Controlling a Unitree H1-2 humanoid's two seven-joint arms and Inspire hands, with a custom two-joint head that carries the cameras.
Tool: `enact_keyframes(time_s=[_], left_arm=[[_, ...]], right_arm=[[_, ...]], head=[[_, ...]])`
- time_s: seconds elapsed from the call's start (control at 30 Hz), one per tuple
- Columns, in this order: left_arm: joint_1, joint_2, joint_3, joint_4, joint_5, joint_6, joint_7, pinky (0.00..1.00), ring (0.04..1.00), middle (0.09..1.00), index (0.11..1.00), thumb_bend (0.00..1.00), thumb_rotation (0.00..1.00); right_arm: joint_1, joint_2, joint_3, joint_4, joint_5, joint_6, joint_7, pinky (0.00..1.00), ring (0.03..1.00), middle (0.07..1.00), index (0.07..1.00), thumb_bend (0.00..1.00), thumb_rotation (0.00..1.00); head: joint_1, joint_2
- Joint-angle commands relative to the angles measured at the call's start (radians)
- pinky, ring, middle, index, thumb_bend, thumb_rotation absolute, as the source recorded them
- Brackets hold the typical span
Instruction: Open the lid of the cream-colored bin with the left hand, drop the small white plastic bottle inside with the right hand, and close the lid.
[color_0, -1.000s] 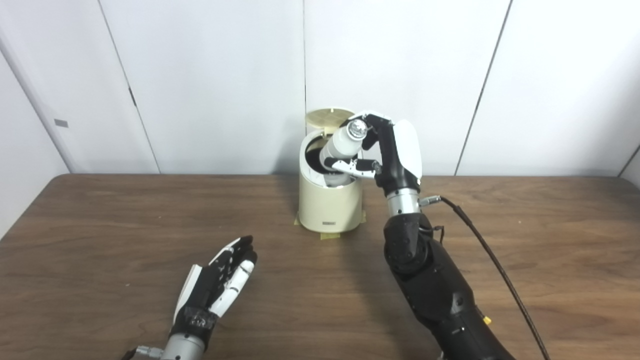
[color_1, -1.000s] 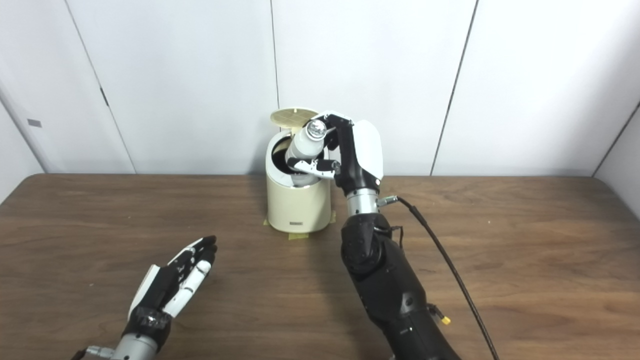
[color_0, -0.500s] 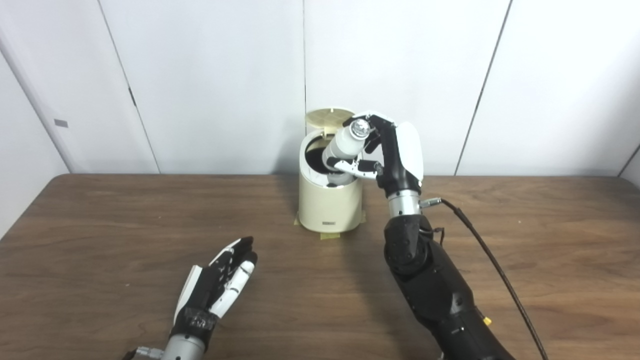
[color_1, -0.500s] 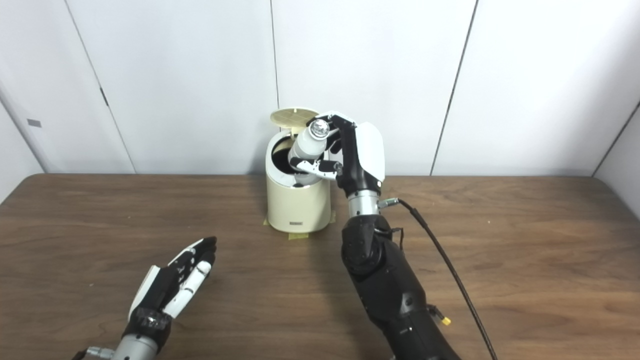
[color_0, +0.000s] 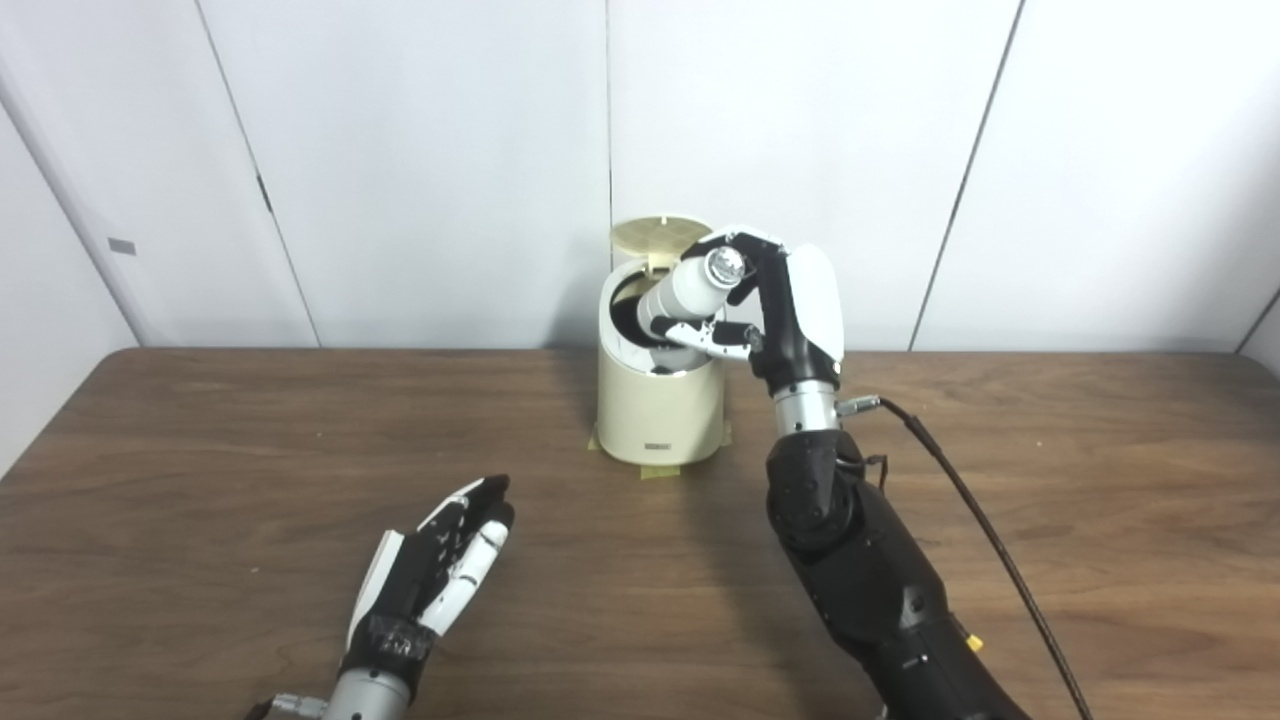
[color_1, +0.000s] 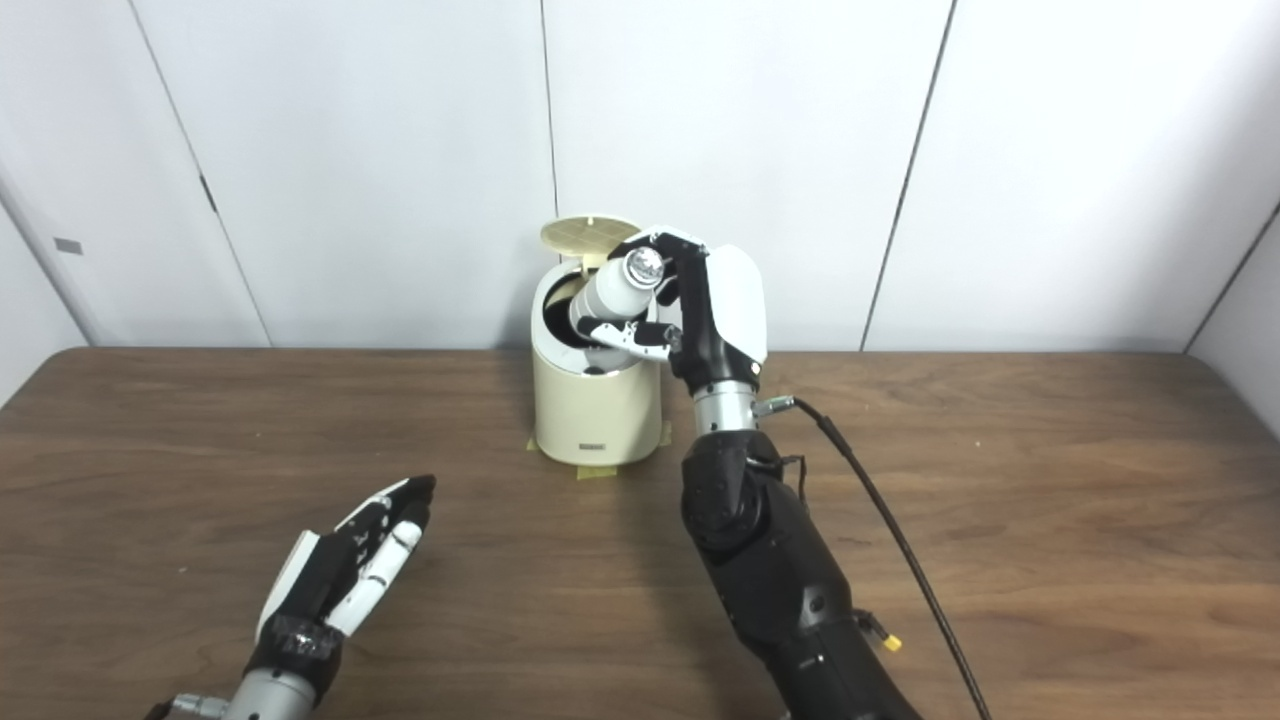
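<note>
Wooden table (color_0: 200, 450), right hand (color_0: 775, 300) tilting bottle (color_0: 685, 290) over bin (color_0: 660, 410)

Our right hand (color_1: 700, 305) grips the bottle (color_1: 612, 292), tilted into the mouth of the bin (color_1: 595, 410), lid (color_1: 588, 233) upright; our left hand (color_1: 345, 565) is held open above the table (color_1: 1050, 520).
</note>
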Motion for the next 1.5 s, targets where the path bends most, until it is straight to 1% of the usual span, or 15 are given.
enact_keyframes(time_s=[0.0,0.2,0.27,0.3,0.53,0.6,0.63,0.67,0.73,0.83,0.97,1.0,1.07,1.2,1.47], left_arm=[[-0.009,-0.011,0.0,-0.038,0.008,-0.018,0.013,0.87,0.904,0.902,0.884,0.56,0.75],[-0.008,-0.013,0.0,-0.029,0.001,-0.026,0.013,0.87,0.906,0.9,0.865,0.54,0.73],[-0.009,-0.015,0.0,-0.028,0.001,-0.024,0.014,0.87,0.894,0.883,0.861,0.55,0.72],[-0.009,-0.016,-0.001,-0.031,0.002,-0.016,0.015,0.88,0.892,0.881,0.86,0.55,0.72],[-0.007,-0.02,0.001,-0.037,-0.007,-0.009,0.014,0.86,0.89,0.877,0.854,0.53,0.7],[-0.006,-0.02,0.0,-0.037,-0.005,-0.013,0.015,0.87,0.891,0.88,0.853,0.53,0.7],[-0.005,-0.019,-0.001,-0.035,-0.002,-0.017,0.015,0.86,0.887,0.878,0.851,0.53,0.7],[-0.005,-0.018,-0.002,-0.033,0.001,-0.02,0.016,0.86,0.884,0.876,0.849,0.53,0.7],[-0.003,-0.018,-0.004,-0.032,0.004,-0.021,0.017,0.88,0.889,0.875,0.844,0.53,0.71],[-0.003,-0.02,-0.003,-0.03,-0.001,-0.025,0.016,0.88,0.899,0.88,0.842,0.53,0.71],[-0.001,-0.022,-0.002,-0.025,-0.002,-0.029,0.019,0.86,0.889,0.881,0.838,0.53,0.7],[-0.001,-0.023,-0.002,-0.024,-0.003,-0.028,0.02,0.87,0.895,0.884,0.834,0.53,0.7],[0.0,-0.025,-0.001,-0.025,-0.005,-0.026,0.02,0.86,0.887,0.876,0.822,0.53,0.69],[0.001,-0.026,-0.002,-0.029,-0.006,-0.024,0.02,0.87,0.885,0.862,0.813,0.54,0.69],[0.005,-0.021,-0.001,-0.025,-0.011,-0.042,0.018,0.9,0.895,0.858,0.798,0.5,0.68]], right_arm=[[-0.056,-0.006,0.002,-0.026,-0.01,-0.016,0.001,0.37,0.466,0.523,0.481,0.5,0.0],[-0.052,-0.012,0.004,-0.048,-0.018,0.024,0.033,0.34,0.466,0.592,0.495,0.49,0.0],[-0.051,-0.013,0.004,-0.053,-0.018,0.03,0.041,0.35,0.5,0.652,0.491,0.48,0.0],[-0.051,-0.012,0.002,-0.053,-0.013,0.03,0.043,0.36,0.504,0.66,0.491,0.48,0.0],[-0.054,-0.011,0.006,-0.048,-0.018,0.04,0.044,0.36,0.507,0.664,0.492,0.48,0.0],[-0.056,-0.013,0.01,-0.045,-0.026,0.044,0.043,0.37,0.525,0.667,0.492,0.48,0.0],[-0.057,-0.014,0.013,-0.043,-0.031,0.047,0.042,0.4,0.554,0.671,0.493,0.48,0.0],[-0.057,-0.015,0.015,-0.041,-0.036,0.049,0.041,0.43,0.578,0.673,0.493,0.5,0.07],[-0.058,-0.014,0.016,-0.039,-0.042,0.054,0.041,0.45,0.588,0.675,0.494,0.52,0.11],[-0.058,-0.014,0.015,-0.038,-0.043,0.062,0.046,0.45,0.597,0.681,0.494,0.52,0.13],[-0.055,-0.018,0.019,-0.043,-0.047,0.079,0.063,0.46,0.612,0.693,0.495,0.52,0.13],[-0.055,-0.02,0.021,-0.045,-0.049,0.088,0.071,0.46,0.618,0.701,0.589,0.74,0.06],[-0.054,-0.021,0.024,-0.05,-0.056,0.111,0.081,0.47,0.627,0.717,0.651,0.88,0.06],[-0.053,-0.022,0.025,-0.053,-0.049,0.123,0.093,0.49,0.645,0.734,0.675,0.93,0.05],[-0.052,-0.023,0.027,-0.056,-0.049,0.136,0.109,0.47,0.649,0.74,0.648,0.95,0.05]], head=[[0.001,0.001],[-0.005,0.001],[-0.004,0.0],[-0.003,0.001],[-0.001,0.002],[-0.002,0.003],[-0.002,0.002],[-0.002,0.002],[-0.002,0.003],[-0.002,0.003],[-0.003,0.003],[-0.003,0.003],[-0.001,0.004],[-0.002,0.005],[-0.001,0.006]])
